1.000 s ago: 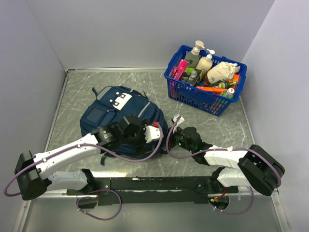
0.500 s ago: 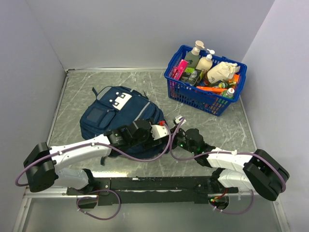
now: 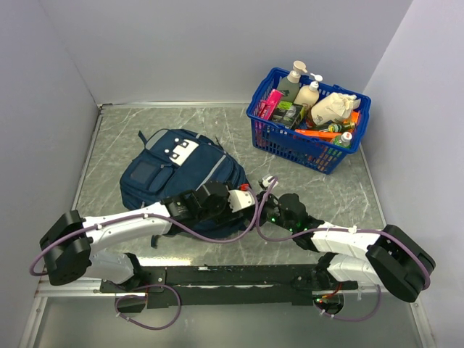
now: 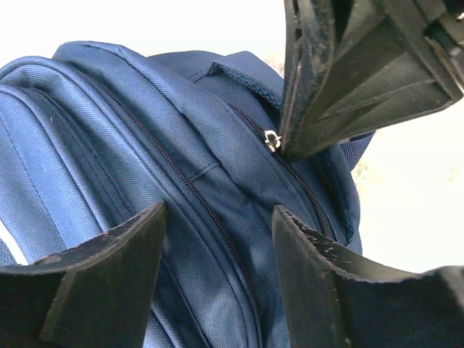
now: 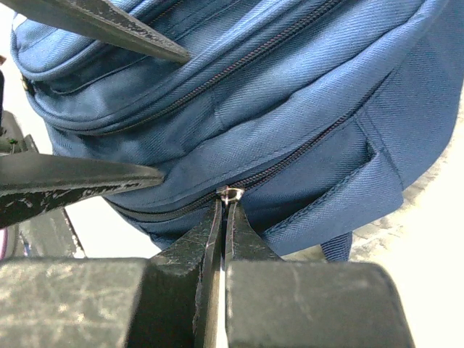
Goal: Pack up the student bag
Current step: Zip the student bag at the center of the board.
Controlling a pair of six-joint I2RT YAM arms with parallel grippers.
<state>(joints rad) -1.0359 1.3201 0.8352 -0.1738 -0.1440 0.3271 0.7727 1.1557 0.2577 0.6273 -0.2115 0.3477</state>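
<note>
The student bag is a navy blue backpack lying flat at the table's left middle, its zips shut. My right gripper is shut on the small metal zipper pull of the main zip at the bag's near right edge; the pull also shows in the left wrist view. My left gripper is open, its jaws straddling the bag's fabric next to that zip, close to the right gripper. In the top view the left gripper sits over the bag's near right corner.
A blue plastic basket with bottles, boxes and other items stands at the back right. Grey walls close in the table on three sides. The arms' base rail runs along the near edge.
My left arm has lowered its gripper a little, close to the right gripper. The right gripper has shifted slightly. The bag has stayed in place.
</note>
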